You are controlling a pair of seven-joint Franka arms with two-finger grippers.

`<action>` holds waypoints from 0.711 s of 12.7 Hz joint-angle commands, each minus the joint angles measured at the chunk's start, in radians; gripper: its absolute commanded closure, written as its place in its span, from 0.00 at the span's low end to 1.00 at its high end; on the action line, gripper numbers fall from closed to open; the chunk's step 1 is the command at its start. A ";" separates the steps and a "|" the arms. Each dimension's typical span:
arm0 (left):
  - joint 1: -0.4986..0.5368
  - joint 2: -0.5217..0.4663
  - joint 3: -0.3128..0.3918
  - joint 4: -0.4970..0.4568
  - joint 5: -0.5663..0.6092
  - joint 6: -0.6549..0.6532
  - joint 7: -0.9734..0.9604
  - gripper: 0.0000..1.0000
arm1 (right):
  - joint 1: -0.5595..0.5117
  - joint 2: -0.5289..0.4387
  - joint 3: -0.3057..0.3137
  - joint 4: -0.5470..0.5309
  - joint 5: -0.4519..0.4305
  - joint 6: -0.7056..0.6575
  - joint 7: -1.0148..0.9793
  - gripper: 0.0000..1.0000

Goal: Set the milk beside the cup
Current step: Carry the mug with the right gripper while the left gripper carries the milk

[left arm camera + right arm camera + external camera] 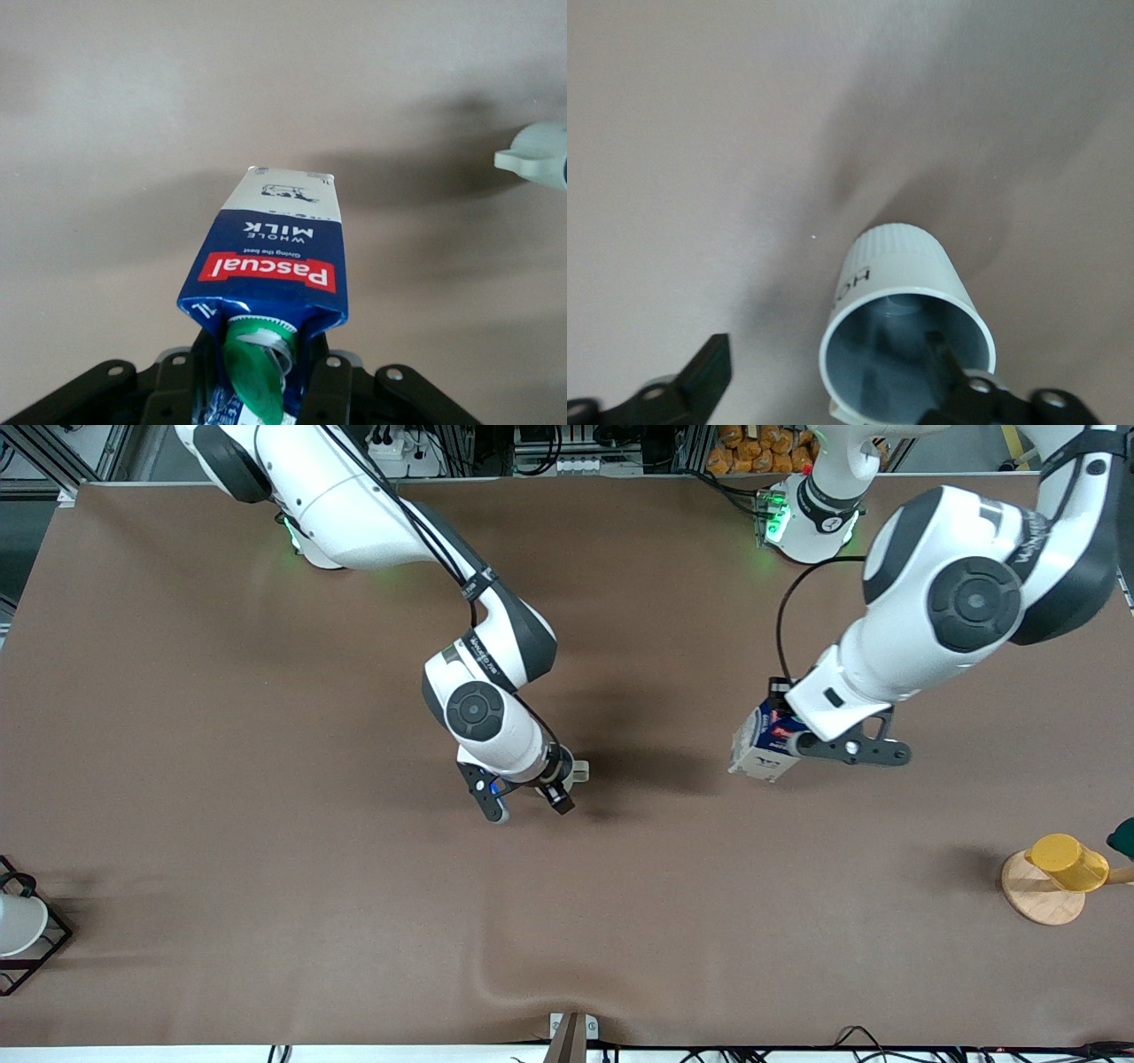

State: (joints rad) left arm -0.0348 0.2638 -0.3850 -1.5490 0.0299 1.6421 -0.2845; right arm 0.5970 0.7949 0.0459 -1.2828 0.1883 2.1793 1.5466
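The milk (pixel 760 746), a dark blue carton with a red band, white lower part and green cap, is clamped in my left gripper (pixel 784 737) and hangs tilted over the table. In the left wrist view the carton (pixel 270 257) sticks out from the shut gripper (pixel 257 390). The cup (pixel 899 301), cream-white with a grey inside and dark lettering, stands mid-table. My right gripper (pixel 828 354) is open, one finger above the cup and the other wide outside it. In the front view the right gripper (pixel 525 802) hides most of the cup (pixel 580 770).
A yellow cup (pixel 1067 861) stands on a round wooden disc (pixel 1036 895) at the left arm's end, with a dark green thing (pixel 1123 837) beside it. A black wire rack (pixel 40 957) holding a white thing sits at the right arm's end. The brown cloth ripples near the front edge (pixel 496 983).
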 commanded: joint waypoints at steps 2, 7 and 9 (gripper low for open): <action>-0.028 0.008 -0.073 -0.003 -0.016 -0.012 -0.125 0.65 | -0.086 -0.104 0.015 -0.006 0.023 -0.139 -0.136 0.00; -0.224 0.067 -0.072 0.006 -0.005 0.043 -0.408 0.66 | -0.233 -0.200 0.012 -0.019 0.023 -0.387 -0.547 0.00; -0.292 0.118 -0.072 0.032 -0.004 0.082 -0.513 0.66 | -0.313 -0.253 0.012 -0.062 0.022 -0.456 -0.719 0.00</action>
State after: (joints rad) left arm -0.2672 0.3313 -0.4650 -1.5542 0.0283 1.6963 -0.7119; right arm 0.3562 0.6167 0.0434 -1.2705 0.1945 1.7682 0.9796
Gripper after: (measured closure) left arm 0.590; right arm 0.000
